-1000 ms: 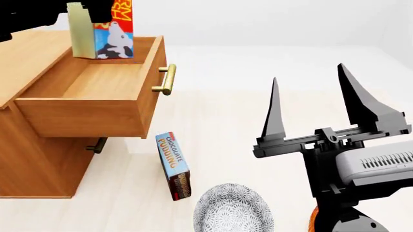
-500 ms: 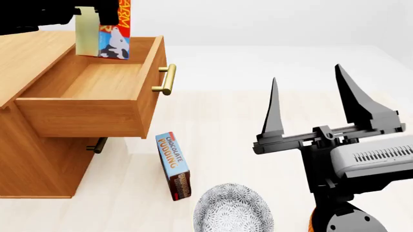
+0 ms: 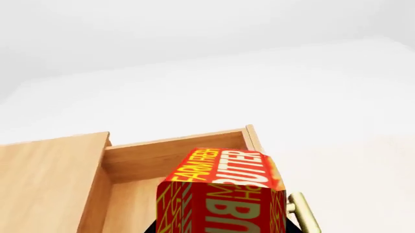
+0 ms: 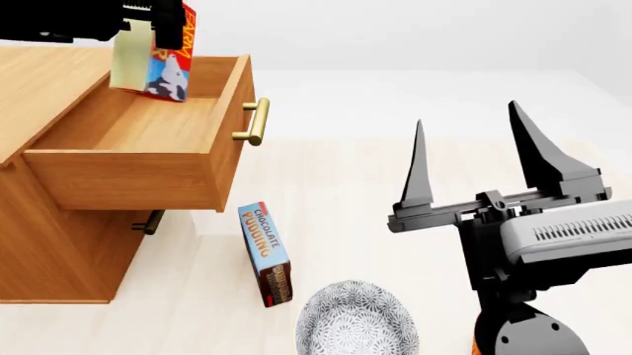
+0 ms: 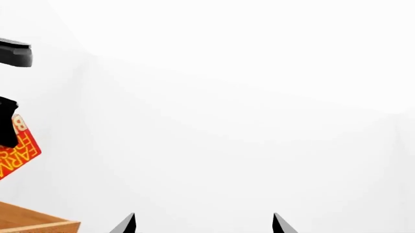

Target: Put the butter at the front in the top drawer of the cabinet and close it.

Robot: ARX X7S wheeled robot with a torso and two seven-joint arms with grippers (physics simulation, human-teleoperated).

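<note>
The butter (image 4: 163, 63), a red carton with a cow picture and cream side, hangs tilted over the back of the open top drawer (image 4: 138, 166). My left gripper (image 4: 153, 16) is shut on its top. In the left wrist view the butter (image 3: 224, 194) fills the foreground above the top drawer (image 3: 175, 150). The drawer's brass handle (image 4: 254, 122) sticks out toward the right. The cabinet (image 4: 44, 244) stands at the left. My right gripper (image 4: 469, 148) is open and empty, raised at the right, away from the cabinet. The butter also shows in the right wrist view (image 5: 16, 148).
A blue chocolate pudding box (image 4: 266, 253) lies on the floor below the drawer. A grey patterned bowl (image 4: 356, 322) sits at the lower middle. The lower drawer's handle (image 4: 150, 222) shows under the open drawer. The second butter carton is out of view.
The left gripper has carried the butter a little to the front and down over the drawer, and the carton now tilts more. The right gripper has barely moved.
</note>
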